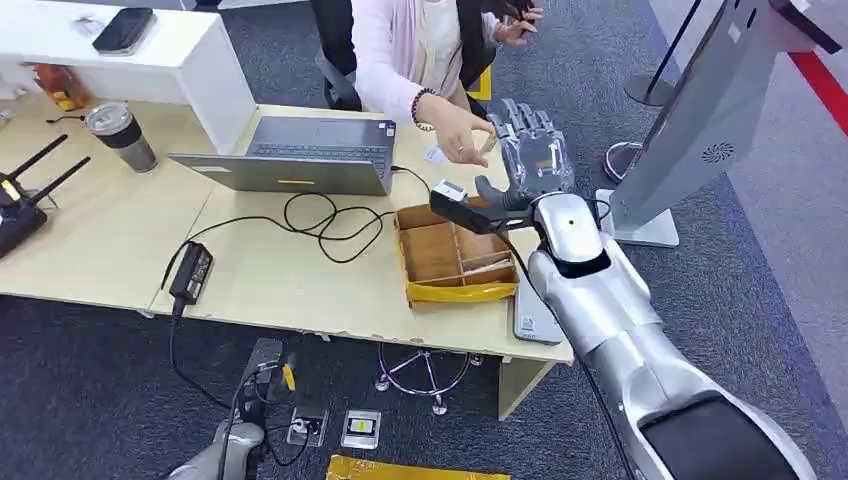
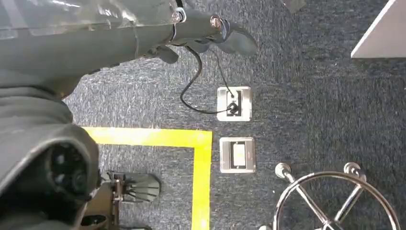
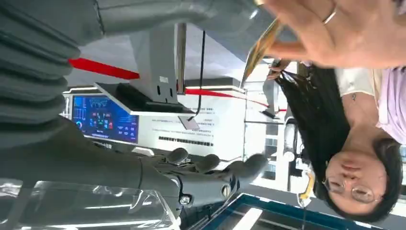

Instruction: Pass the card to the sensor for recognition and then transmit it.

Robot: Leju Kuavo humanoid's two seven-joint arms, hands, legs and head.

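over the far right corner of the light wooden desk (image 1: pixel 120 250), the right hand (image 1: pixel 530 150) is raised with fingers (image 3: pixel 246 165) spread wide and holding nothing. a person's hand (image 1: pixel 462 132) hovers just left of it, pinching a thin gold-edged card (image 3: pixel 261 48). a small white card (image 1: pixel 434 154) lies on the desk near the grey laptop (image 1: pixel 300 155). nearer sits a brown compartment tray (image 1: pixel 455 255). the grey kiosk sensor stand (image 1: pixel 700 120) rises to the right. the left hand (image 2: pixel 210 33) hangs over dark carpet, fingers open, holding nothing.

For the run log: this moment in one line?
right hand: raised, open | person's hand: beside it, holding card | left hand: low over floor
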